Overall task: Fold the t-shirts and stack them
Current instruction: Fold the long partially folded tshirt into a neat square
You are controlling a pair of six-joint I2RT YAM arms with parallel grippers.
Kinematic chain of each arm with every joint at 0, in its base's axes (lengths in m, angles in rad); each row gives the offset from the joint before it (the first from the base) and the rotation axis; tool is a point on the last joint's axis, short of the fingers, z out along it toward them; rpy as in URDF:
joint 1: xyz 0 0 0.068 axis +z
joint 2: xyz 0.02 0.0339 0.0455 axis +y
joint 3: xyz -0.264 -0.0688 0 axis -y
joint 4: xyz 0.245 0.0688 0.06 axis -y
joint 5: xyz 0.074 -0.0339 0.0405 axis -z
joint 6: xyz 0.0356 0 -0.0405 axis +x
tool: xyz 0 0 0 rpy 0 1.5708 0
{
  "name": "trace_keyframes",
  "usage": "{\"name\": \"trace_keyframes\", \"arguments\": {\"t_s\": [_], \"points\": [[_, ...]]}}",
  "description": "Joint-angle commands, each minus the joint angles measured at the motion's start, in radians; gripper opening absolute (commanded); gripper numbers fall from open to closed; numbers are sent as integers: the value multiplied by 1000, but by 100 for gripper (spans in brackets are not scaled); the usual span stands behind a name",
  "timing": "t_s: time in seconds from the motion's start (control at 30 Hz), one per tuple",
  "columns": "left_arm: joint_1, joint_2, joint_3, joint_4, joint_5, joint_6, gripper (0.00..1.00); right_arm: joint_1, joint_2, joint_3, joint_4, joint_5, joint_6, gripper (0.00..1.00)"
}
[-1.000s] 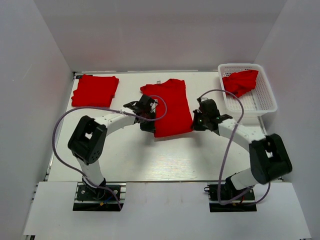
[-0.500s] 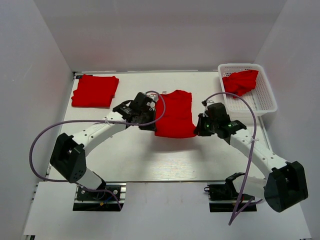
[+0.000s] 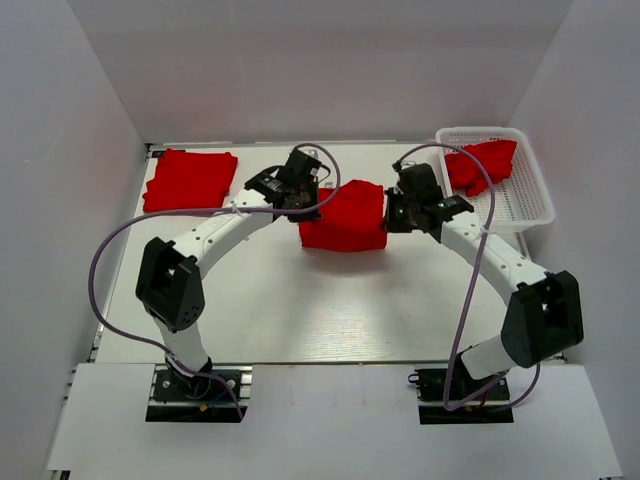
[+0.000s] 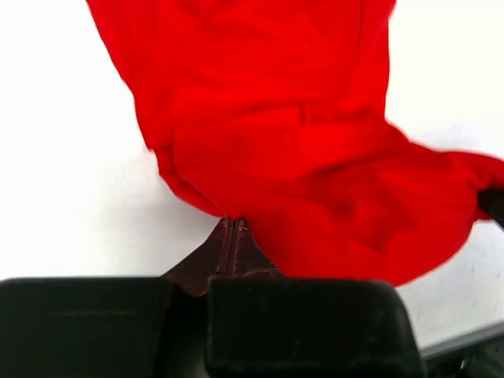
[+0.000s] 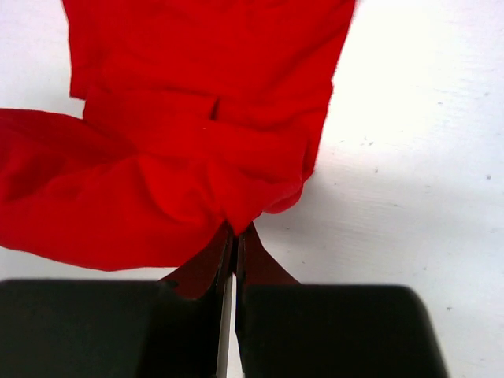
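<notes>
A red t-shirt (image 3: 343,218) lies partly folded at the table's middle back. My left gripper (image 3: 296,196) is shut on its left edge, and the cloth (image 4: 299,157) drapes away from the closed jaws (image 4: 231,224). My right gripper (image 3: 397,212) is shut on its right edge; the cloth (image 5: 181,157) bunches at the jaws (image 5: 235,230). Both hold the near half doubled over the far half. A folded red t-shirt (image 3: 190,181) lies at the back left. A crumpled red t-shirt (image 3: 482,164) sits in the white basket (image 3: 520,205).
The white basket stands at the back right corner. White walls enclose the table on three sides. Purple cables loop from both arms over the table.
Both grippers carried the shirt's near edge away from the arm bases toward the far edge, doubling the shirt over itself. The shirt now looks shorter.
</notes>
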Motion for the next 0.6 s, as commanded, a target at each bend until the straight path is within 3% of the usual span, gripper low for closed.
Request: {"name": "trace_keyframes", "arguments": {"t_s": [0.0, 0.57], "points": [[21, 2, 88, -41, -86, -42, 0, -10, 41, 111, -40, 62, -18, 0], [124, 143, 263, -10, -104, -34, 0, -53, 259, 367, -103, -7, -55, 0]]}}
